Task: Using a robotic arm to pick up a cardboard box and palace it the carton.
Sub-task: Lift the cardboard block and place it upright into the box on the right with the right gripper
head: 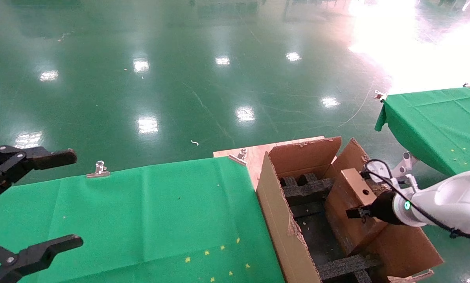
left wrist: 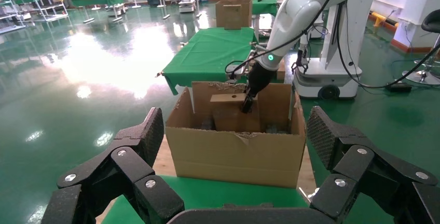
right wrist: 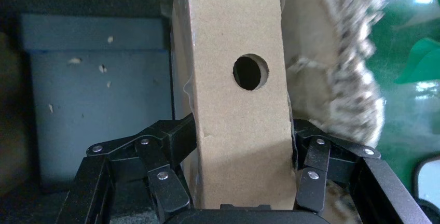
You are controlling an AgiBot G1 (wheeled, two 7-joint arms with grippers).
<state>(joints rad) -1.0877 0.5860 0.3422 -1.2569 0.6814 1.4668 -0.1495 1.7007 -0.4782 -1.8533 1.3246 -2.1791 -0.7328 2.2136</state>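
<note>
Inside the ragged carton point(head: 282, 220), right pincer point(right wrist: 239, 154) clamps holed cardboard box point(right wrist: 238, 105).

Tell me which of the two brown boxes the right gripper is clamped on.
The small cardboard box with the round hole: the right gripper pinches its sides. It sits tilted inside the far larger open carton, which has ragged flaps.

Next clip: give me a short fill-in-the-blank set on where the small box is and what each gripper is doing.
1. The right gripper has its jaws shut on the ____.
2. The cardboard box is held inside the ____, above its black foam inserts.
3. The face of the box towards the right wrist camera has one round ____.
4. The left gripper hangs open over the ____ cloth.

Missing words: cardboard box; carton; hole; green
</note>
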